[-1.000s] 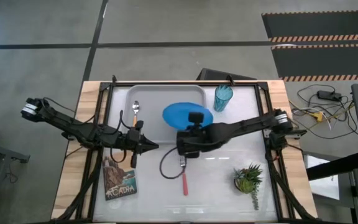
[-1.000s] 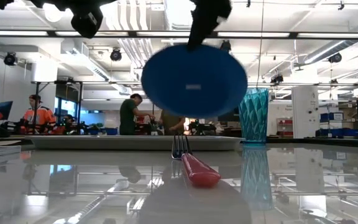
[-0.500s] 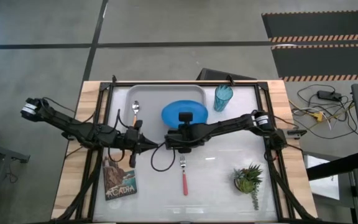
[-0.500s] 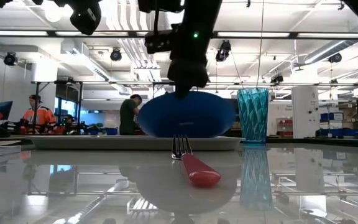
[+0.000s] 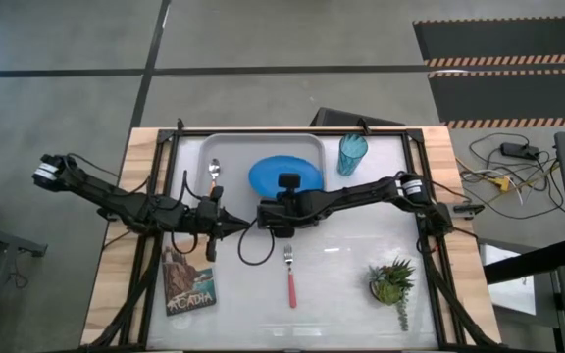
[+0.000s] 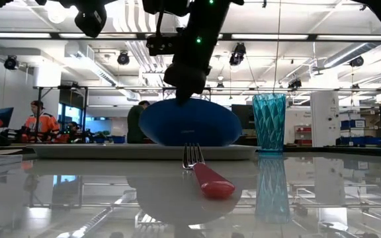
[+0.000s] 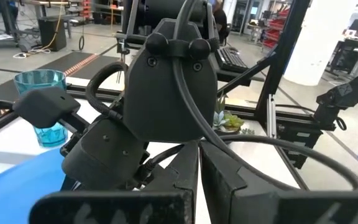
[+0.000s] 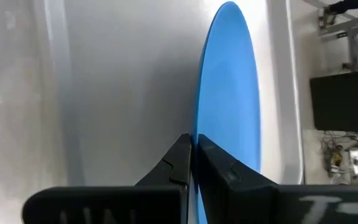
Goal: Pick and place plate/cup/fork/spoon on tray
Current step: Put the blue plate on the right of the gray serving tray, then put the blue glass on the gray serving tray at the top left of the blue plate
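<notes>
Centrally, the right claw [image 5: 281, 199] grips the round bright blue plate [image 5: 284, 176] by its edge, tilted over the light grey rectangular tray [image 5: 204, 157]; the left claw [image 5: 226, 226] is closed on nothing.

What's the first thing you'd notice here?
The round bright blue plate, pinched at its edge by the right gripper over the light grey rectangular tray. A pink-handled metal fork lies alone on the white table, nearer the front.
</notes>
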`<state>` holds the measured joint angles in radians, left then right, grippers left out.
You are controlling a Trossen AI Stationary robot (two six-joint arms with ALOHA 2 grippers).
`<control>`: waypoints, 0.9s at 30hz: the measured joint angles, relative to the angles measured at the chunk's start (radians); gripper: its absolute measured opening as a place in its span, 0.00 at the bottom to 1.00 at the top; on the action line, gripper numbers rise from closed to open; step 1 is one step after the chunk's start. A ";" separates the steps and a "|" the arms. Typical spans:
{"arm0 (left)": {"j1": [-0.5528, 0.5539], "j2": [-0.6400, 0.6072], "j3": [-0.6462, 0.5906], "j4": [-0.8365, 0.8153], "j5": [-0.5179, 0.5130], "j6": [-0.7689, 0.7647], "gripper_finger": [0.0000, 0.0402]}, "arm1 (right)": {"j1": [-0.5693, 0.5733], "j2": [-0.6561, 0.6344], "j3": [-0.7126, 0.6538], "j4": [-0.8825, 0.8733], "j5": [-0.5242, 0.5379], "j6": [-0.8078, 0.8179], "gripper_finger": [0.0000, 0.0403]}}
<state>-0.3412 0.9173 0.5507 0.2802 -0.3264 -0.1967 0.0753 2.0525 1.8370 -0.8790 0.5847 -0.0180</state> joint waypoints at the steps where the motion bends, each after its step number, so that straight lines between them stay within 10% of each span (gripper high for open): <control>1: 0.000 0.000 0.000 0.000 0.000 0.000 0.00 | -0.002 0.000 0.000 0.003 -0.012 -0.001 0.02; 27: 0.000 0.000 -0.002 -0.014 0.004 -0.006 0.00 | -0.014 -0.043 -0.001 -0.006 -0.219 0.132 0.21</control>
<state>-0.3416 0.9176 0.5491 0.2664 -0.3225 -0.2031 0.0611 2.0099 1.8359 -0.8852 0.3659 0.1138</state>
